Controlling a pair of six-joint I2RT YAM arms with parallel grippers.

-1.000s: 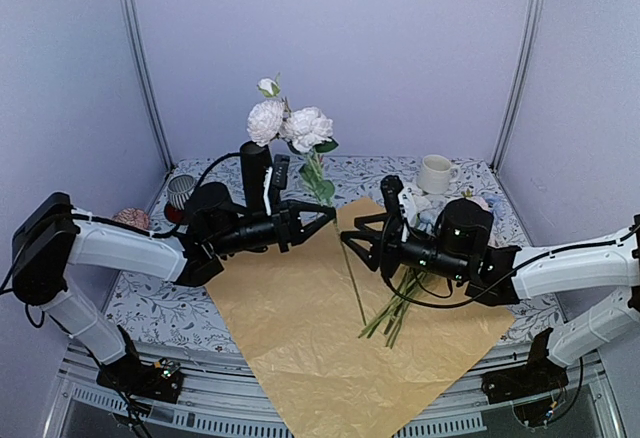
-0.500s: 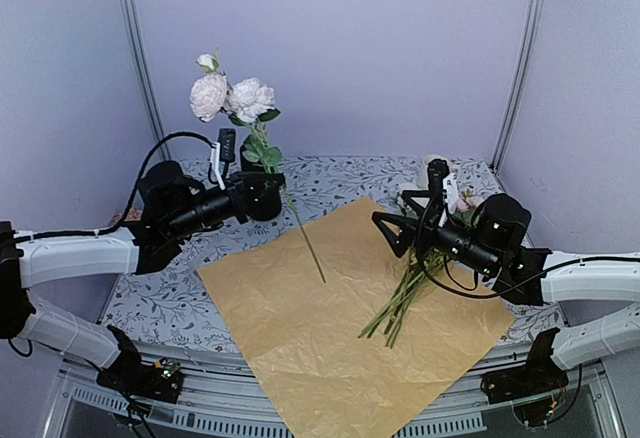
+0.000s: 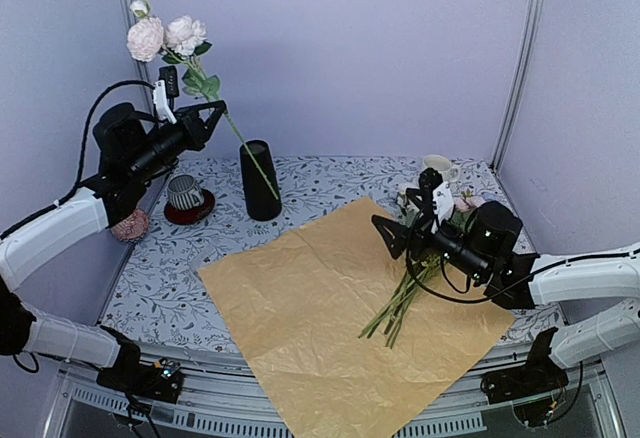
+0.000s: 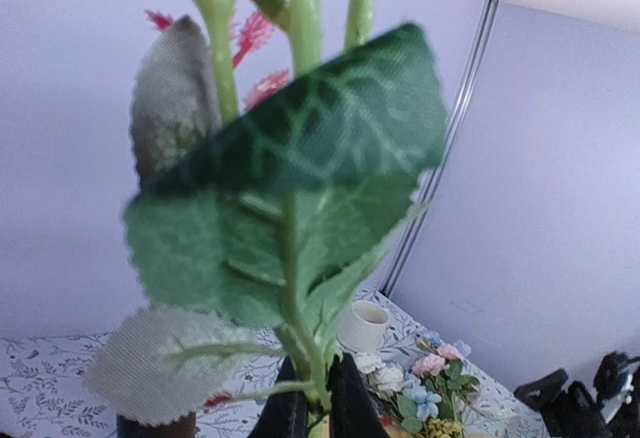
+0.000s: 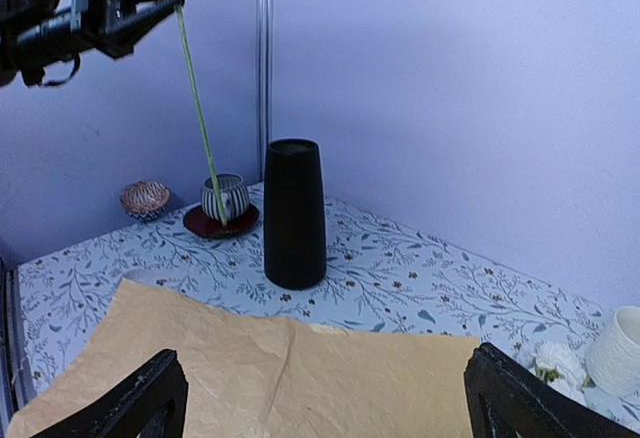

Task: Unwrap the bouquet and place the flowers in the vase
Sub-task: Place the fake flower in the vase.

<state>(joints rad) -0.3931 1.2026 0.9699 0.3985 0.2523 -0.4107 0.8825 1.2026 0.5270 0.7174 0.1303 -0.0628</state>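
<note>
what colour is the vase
The vase is matte black; it shows clearest in the right wrist view.

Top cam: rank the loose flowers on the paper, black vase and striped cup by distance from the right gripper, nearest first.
1. Loose flowers, on the paper, right beside the right gripper.
2. Black vase, at the back, left of centre.
3. Striped cup, farthest left.

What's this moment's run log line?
left end effector: shut on flower, aloft | right end effector: open above paper | vase: upright
</note>
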